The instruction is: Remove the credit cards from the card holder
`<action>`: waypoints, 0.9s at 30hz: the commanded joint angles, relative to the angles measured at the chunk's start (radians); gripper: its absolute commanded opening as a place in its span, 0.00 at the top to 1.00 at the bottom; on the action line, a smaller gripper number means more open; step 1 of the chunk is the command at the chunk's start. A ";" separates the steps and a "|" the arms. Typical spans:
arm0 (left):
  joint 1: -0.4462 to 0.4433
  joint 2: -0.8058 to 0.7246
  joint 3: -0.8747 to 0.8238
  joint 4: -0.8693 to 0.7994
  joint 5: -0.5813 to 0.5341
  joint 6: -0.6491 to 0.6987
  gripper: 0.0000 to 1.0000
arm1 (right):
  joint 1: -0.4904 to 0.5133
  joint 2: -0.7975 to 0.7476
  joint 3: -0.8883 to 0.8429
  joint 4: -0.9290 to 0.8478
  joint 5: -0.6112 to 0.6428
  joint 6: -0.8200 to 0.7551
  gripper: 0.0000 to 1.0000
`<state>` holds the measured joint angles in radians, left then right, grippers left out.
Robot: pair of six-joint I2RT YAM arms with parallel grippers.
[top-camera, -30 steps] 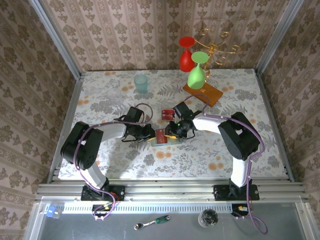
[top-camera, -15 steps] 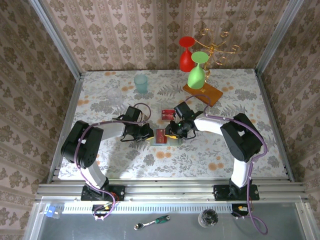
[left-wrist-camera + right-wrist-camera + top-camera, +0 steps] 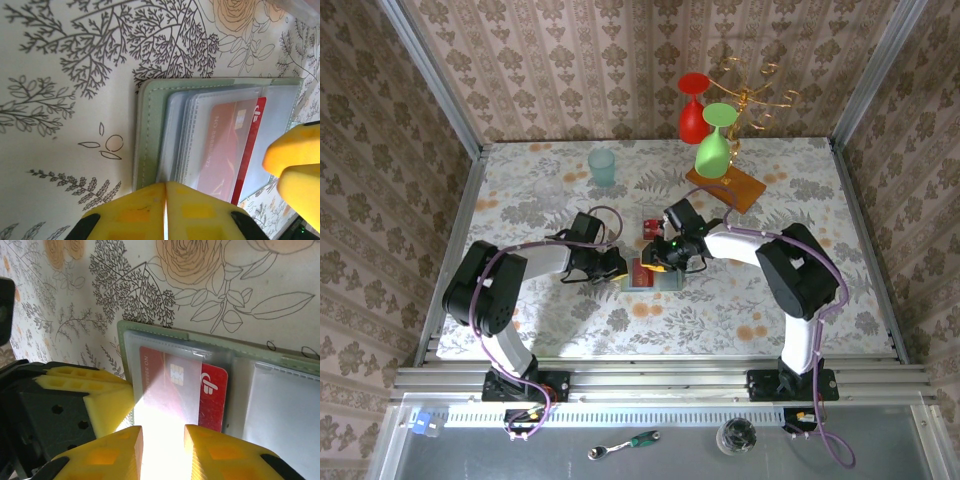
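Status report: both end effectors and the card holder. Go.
Left end effector shut, pressing card holder edge. Right end effector open over red card, card not yet out. Nothing seen blocking.

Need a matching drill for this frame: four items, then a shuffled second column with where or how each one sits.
Items:
1. card holder
2. red credit card
3. teal cup
4. green glass

States:
a. upright near the table's far edge, apart from the rest
b. partly under a clear sleeve
c. lying open and flat
d. upside down by the wooden slab

Pairs: 1-c, 2-b, 3-a, 4-d
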<state>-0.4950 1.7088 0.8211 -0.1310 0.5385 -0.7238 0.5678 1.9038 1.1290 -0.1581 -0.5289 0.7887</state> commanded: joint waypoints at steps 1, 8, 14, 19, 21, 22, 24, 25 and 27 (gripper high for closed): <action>0.004 0.024 0.015 -0.071 -0.017 0.035 0.89 | 0.006 0.033 0.013 0.015 -0.036 0.013 0.70; 0.004 0.028 0.023 -0.076 -0.015 0.037 0.89 | 0.004 0.041 0.018 -0.059 0.020 -0.010 0.71; 0.004 0.022 0.033 -0.087 -0.016 0.040 0.89 | 0.004 0.002 0.017 -0.080 0.069 -0.032 0.71; 0.004 -0.004 0.046 -0.102 -0.023 0.040 0.89 | 0.003 -0.027 0.020 -0.089 0.079 -0.042 0.71; 0.004 -0.017 0.054 -0.108 -0.026 0.041 0.89 | 0.001 -0.037 0.017 -0.087 0.079 -0.042 0.71; 0.004 -0.023 0.057 -0.112 -0.026 0.040 0.89 | 0.001 -0.041 0.016 -0.086 0.079 -0.042 0.71; 0.004 -0.033 0.065 -0.119 -0.026 0.040 0.89 | 0.000 -0.048 0.013 -0.086 0.077 -0.041 0.71; 0.004 -0.036 0.068 -0.121 -0.024 0.040 0.89 | -0.001 -0.051 0.011 -0.084 0.075 -0.040 0.71; 0.001 -0.040 0.076 -0.123 -0.019 0.038 0.89 | -0.003 -0.057 0.006 -0.080 0.074 -0.039 0.71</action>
<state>-0.4953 1.7004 0.8635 -0.2169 0.5236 -0.7090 0.5674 1.8877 1.1309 -0.2138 -0.4744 0.7616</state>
